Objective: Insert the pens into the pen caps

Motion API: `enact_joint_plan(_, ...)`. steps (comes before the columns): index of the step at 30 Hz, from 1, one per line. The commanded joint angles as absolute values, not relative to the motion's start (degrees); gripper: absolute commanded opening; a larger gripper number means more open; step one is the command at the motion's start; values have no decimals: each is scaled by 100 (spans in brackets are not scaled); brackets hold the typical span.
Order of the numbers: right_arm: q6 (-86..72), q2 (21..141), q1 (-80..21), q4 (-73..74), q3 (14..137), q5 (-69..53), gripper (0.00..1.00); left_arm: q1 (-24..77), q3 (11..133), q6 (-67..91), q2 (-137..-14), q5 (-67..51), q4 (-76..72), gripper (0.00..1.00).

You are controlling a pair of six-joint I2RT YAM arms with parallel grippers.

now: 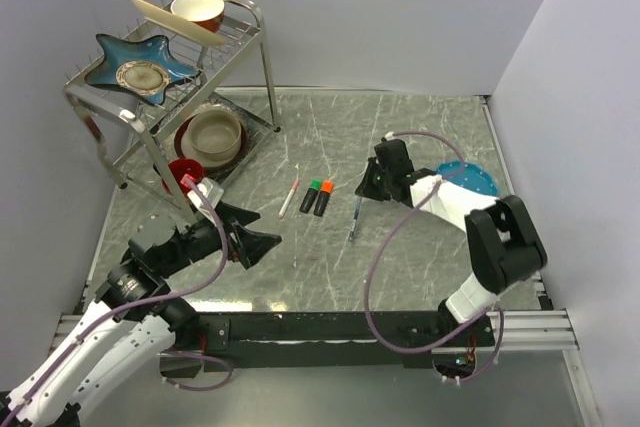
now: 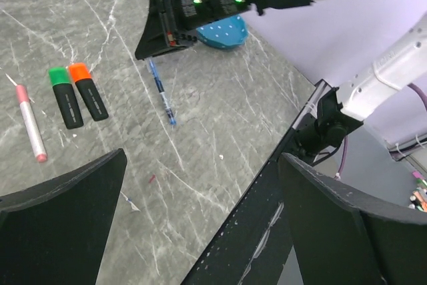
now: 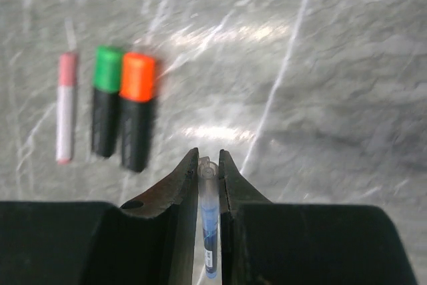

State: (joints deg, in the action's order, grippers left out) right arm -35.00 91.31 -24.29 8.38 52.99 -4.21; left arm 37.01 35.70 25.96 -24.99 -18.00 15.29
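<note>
1. Right hand (image 3: 208, 159): fingers pressed in on the dark-blue ballpoint (image 3: 209, 231), pinching its barrel. In the left wrist view the rest of the pen appears to lie on the desk (image 1: 420, 127).
2. Left hand (image 2: 200, 231): spread wide and holding nothing, high over the left-centre of the desk and touching no pen.
3. Green-capped marker (image 3: 105, 108) and orange-capped marker (image 3: 135, 121): side by side and touching, with both caps seated. The white-pink stick pen (image 3: 65, 108) lies just beside them, with a pink piece on one end.
4. Step in hand, as judged: setting down the ballpoint, the one pen that shows no coloured cap. No loose cap can be made out.
5. Next move, as judged: let go of the ballpoint and leave it on the desk. A cap must then be found and held steady, probably by the left hand, and met squarely along the pen's axis.
</note>
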Motion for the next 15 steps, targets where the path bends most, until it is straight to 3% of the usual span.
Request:
enact_joint_plan(1,-3384,9579,-2241,572,5765,-545,7,3796,3621,2470,-2303,-1837,1503,99)
enact_joint_plan(6,-3638,10089,-2215,360,5941,-633,15,3858,3630,2435,-2197,-1723,1538,99)
enact_joint_plan(13,-3946,10292,-2171,316,5994,-572,46,3990,3630,2443,-2206,-1626,1591,99)
enact_joint_plan(15,-3894,10100,-2136,421,5977,-528,50,4051,3621,2452,-2206,-1608,1591,99)
